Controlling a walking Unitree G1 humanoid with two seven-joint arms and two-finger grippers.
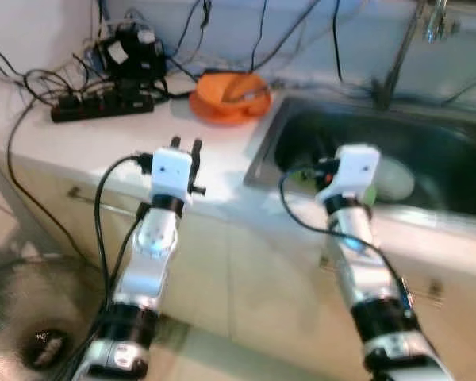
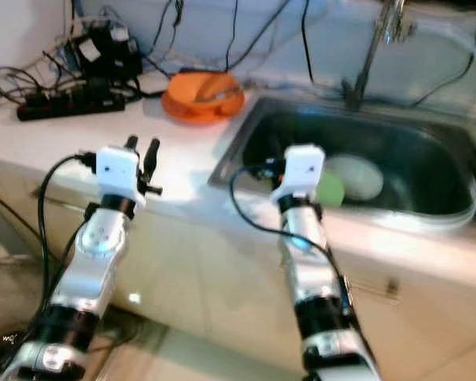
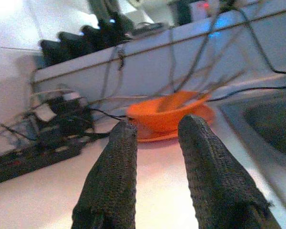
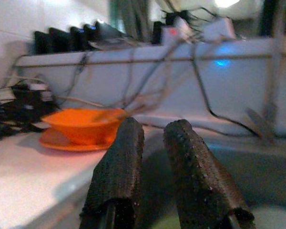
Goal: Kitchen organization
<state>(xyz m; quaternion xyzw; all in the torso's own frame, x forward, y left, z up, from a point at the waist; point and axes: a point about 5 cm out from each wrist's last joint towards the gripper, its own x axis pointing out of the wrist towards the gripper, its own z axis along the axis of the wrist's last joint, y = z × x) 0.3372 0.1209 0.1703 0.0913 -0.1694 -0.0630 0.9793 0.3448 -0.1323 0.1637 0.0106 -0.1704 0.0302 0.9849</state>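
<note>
Left end effector [image 1: 186, 145] hovers over the white tabletop [image 1: 103, 139] near the orange bowl [image 1: 232, 90], fingers slightly spread and empty, while the right end effector [image 4: 150, 143], fingers likewise narrowly parted, reaches over the sink [image 1: 428, 143].

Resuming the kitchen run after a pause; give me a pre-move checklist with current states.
1. Left tool over the countertop, holding nothing: ok.
2. Left tool's fingers apart: ok.
3. Right tool at the sink front edge, empty: ok.
4. Orange bowl upright on its orange plate: ok.
5. Power strip and cables near the bowl: not ok, snag risk.
6. White plate in the sink, graspable: cannot tell.
</note>
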